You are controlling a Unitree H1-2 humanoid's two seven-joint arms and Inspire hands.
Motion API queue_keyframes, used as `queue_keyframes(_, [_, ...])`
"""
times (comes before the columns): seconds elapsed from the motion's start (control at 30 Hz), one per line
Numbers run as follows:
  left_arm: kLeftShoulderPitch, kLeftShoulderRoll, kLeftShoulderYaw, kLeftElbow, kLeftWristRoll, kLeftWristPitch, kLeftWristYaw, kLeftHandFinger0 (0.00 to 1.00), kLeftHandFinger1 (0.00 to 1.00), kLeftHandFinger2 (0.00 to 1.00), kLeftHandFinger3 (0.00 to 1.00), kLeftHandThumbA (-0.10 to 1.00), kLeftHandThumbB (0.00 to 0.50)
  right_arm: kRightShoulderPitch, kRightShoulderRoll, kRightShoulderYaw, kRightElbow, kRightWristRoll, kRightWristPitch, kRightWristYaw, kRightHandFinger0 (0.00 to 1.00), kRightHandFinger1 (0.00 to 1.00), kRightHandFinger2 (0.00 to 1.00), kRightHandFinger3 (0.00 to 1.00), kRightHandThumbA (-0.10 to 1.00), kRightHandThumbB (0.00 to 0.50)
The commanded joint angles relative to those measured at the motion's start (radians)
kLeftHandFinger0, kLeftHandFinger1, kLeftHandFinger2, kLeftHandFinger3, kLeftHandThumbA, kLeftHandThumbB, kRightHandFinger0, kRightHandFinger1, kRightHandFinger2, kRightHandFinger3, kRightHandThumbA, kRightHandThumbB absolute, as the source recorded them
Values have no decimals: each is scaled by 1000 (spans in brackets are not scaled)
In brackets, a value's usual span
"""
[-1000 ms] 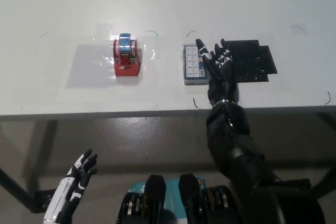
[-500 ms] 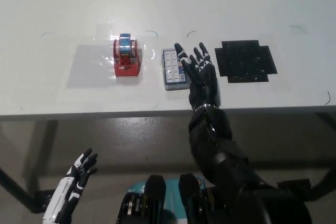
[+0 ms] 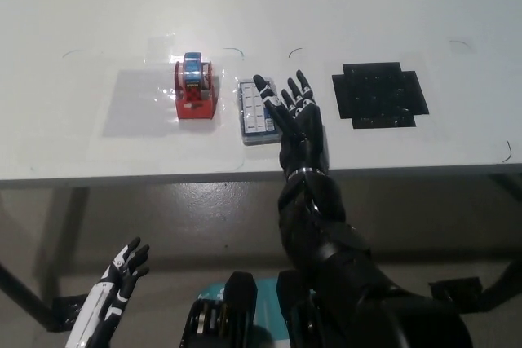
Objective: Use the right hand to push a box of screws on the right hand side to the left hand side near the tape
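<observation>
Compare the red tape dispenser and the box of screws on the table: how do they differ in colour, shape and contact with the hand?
The tape dispenser is red and stands up, with a roll on top; the box of screws is grey, flat and divided into pale compartments. The open black right hand lies against the box's right side, while nothing touches the dispenser. Both rest on the white table, close together but apart. The white left hand hangs below the table edge.

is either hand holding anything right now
Nothing is held. The black right hand, fingers spread, rests flat against the right side of the clear compartmented screw box; the white left hand is open.
</observation>
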Motion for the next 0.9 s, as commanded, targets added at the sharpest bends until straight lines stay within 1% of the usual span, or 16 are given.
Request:
queue_keyframes(0.0, [6, -4, 7, -7, -7, -47, 3, 1000, 1000, 1000, 1000, 887, 181, -58, 59, -5, 18, 27, 0, -6, 1000, 1000, 1000, 1000, 1000, 233])
queue_keyframes(0.07, [9, -5, 8, -7, -4, -47, 4, 1000, 1000, 1000, 1000, 886, 186, -64, 69, -14, 22, 41, 0, -2, 1000, 1000, 1000, 1000, 1000, 236])
queue_keyframes(0.17, [8, -5, 7, 0, -10, -53, 0, 1000, 1000, 1000, 1000, 876, 181, -79, 85, -46, 30, 81, 3, 5, 1000, 1000, 1000, 1000, 1000, 218])
queue_keyframes(0.23, [9, -5, 6, -1, -14, -55, -3, 1000, 1000, 1000, 1000, 873, 182, -88, 93, -60, 33, 93, 10, -3, 1000, 1000, 1000, 1000, 1000, 215])
queue_keyframes(0.33, [13, -8, 5, -4, -6, -56, 1, 1000, 1000, 1000, 1000, 880, 179, -106, 106, -86, 39, 125, 20, -10, 1000, 1000, 1000, 1000, 1000, 182])
queue_keyframes(0.4, [13, -9, 6, -6, 4, -58, 5, 1000, 1000, 1000, 1000, 884, 175, -123, 106, -87, 57, 146, 22, -7, 1000, 1000, 1000, 1000, 1000, 199])
queue_keyframes(0.5, [12, -11, 8, 0, 0, -58, 3, 1000, 1000, 1000, 1000, 886, 178, -144, 106, -99, 86, 192, 4, 2, 1000, 1000, 1000, 1000, 1000, 201])
queue_keyframes(0.63, [9, -9, 9, -2, 2, -58, 2, 1000, 1000, 1000, 1000, 885, 184, -153, 106, -101, 88, 216, 0, -12, 1000, 1000, 1000, 1000, 1000, 192])
queue_keyframes(0.7, [6, -7, 9, -2, 8, -58, 6, 1000, 1000, 1000, 1000, 889, 185, -147, 106, -95, 75, 211, 0, -20, 1000, 1000, 1000, 1000, 1000, 183])
queue_keyframes(0.77, [3, -3, 10, -3, 9, -58, 4, 1000, 1000, 1000, 1000, 893, 178, -115, 104, -48, 23, 112, 0, -77, 1000, 1000, 1000, 1000, 1000, 139])
queue_keyframes(0.83, [-2, 0, 8, -1, 7, -58, 1, 1000, 1000, 1000, 1000, 895, 177, -97, 93, 5, -7, 38, 0, -141, 1000, 1000, 1000, 1000, 1000, 141])
queue_keyframes(0.87, [-2, 4, 6, -2, 3, -55, -3, 1000, 1000, 1000, 1000, 893, 167, -83, 87, 28, -34, 3, 0, -178, 1000, 1000, 1000, 1000, 1000, 155])
